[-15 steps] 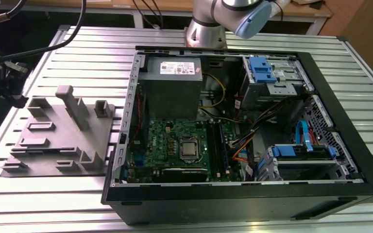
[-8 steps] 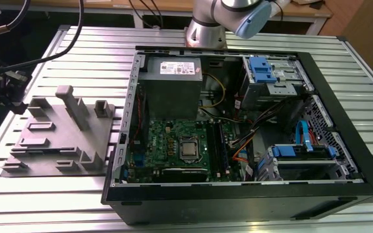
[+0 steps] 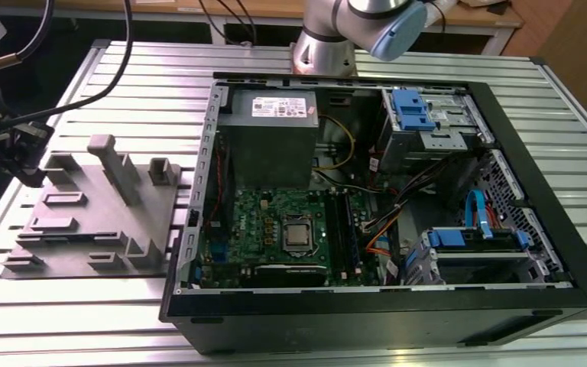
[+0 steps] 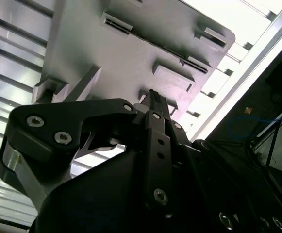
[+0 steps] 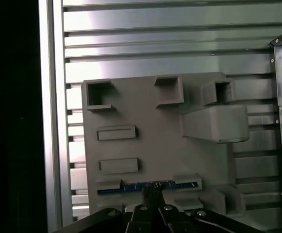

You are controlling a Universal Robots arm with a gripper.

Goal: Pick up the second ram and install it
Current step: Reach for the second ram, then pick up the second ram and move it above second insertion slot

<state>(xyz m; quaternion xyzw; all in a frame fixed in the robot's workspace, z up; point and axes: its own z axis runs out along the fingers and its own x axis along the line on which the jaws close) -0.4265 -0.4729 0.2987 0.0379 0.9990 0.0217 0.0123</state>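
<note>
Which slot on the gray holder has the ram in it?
The long slot nearest the gripper; the ram shows in it as a blue strip.

Stands on a silver base column [image 3: 323,47] at top centre of the exterior view, blue-capped joint [image 3: 400,32] just toward that view's right. Leaves the frame at the top edge, reappears at the far left edge. Ends there in a black gripper [image 3: 25,164] at mid-height, tilted, tip angled down and toward the exterior view's right. Fingertips [image 5: 149,194] pressed together in the first wrist view, no gap visible between them, black linkage bars [image 5: 199,216] splayed out on either side. Seen side-on in the second wrist view: one narrow finger bar [image 4: 156,131] running to a thin tip, broad bolted knuckle [image 4: 58,128] beside it.
</note>
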